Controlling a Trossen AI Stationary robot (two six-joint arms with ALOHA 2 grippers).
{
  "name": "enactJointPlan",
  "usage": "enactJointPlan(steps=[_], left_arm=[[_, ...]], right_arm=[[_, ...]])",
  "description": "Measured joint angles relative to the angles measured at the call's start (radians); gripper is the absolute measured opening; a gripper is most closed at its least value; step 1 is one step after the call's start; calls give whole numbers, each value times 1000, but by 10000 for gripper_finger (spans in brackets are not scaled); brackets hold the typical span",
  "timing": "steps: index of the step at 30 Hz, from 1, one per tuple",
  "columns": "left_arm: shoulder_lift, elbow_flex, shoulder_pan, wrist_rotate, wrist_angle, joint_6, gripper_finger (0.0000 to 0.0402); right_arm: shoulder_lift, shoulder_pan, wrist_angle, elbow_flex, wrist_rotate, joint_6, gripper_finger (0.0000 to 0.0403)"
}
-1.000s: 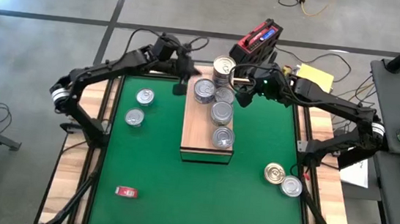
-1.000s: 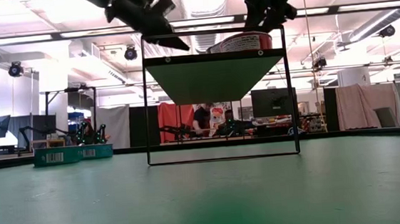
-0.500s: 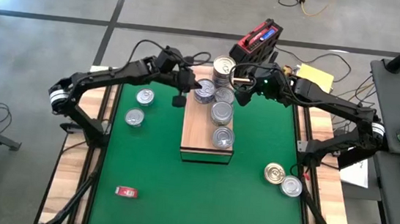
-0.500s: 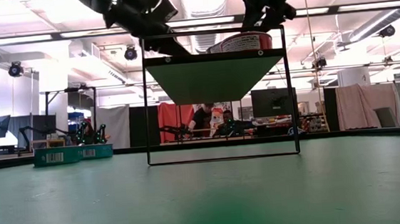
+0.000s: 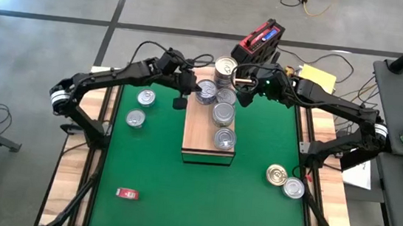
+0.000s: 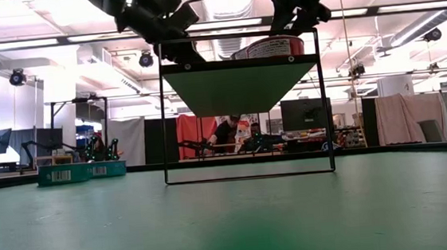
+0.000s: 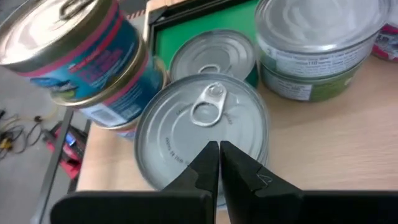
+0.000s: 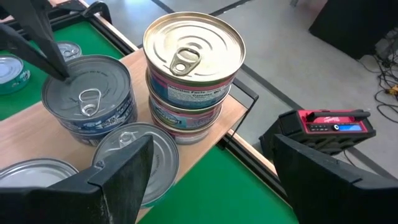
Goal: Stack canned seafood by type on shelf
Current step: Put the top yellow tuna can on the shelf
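The shelf (image 5: 210, 129) is a light-wood board standing on the green mat. A two-can stack with a gold lid (image 8: 193, 46) sits at its far end, and several silver-lidded cans lie nearer than it, toward the shelf's near end. My left gripper (image 7: 219, 146) is shut, its tips slanting down over the silver lid (image 7: 205, 130) of the far left can (image 5: 206, 91). My right gripper (image 8: 217, 186) hangs open above the shelf's far right part (image 5: 245, 89), short of the stack, with nothing between its fingers. My left gripper's shut fingertips (image 8: 62, 71) stand at the near-left rim of the silver can's lid (image 8: 71, 84), coming slanting down from the table's left. I cannot tell whether they touch the lid. The can sits flat on the shelf.
Two silver cans (image 5: 146, 97) (image 5: 136, 118) lie on the mat left of the shelf. A gold-lidded can (image 5: 277, 174) and a silver one (image 5: 293, 188) lie at the right. A small red flat object (image 5: 127, 193) is near the front, and a red case (image 5: 261, 37) sits beyond the far edge.
My left gripper has moved down and toward the shelf, staying shut, until its tips came over the far left can. The cans have kept their places.
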Motion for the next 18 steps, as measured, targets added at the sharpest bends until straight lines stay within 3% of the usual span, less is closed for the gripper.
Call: enactJointPlan(steps=[4,18], left_arm=[[-1,0,-1,-87,-16,-1,0],[-24,15,-1,-178,-78,26,0]], right_arm=[[0,0,-1,0,0,-1,313],[0,0,-3,0,0,-2,313]])
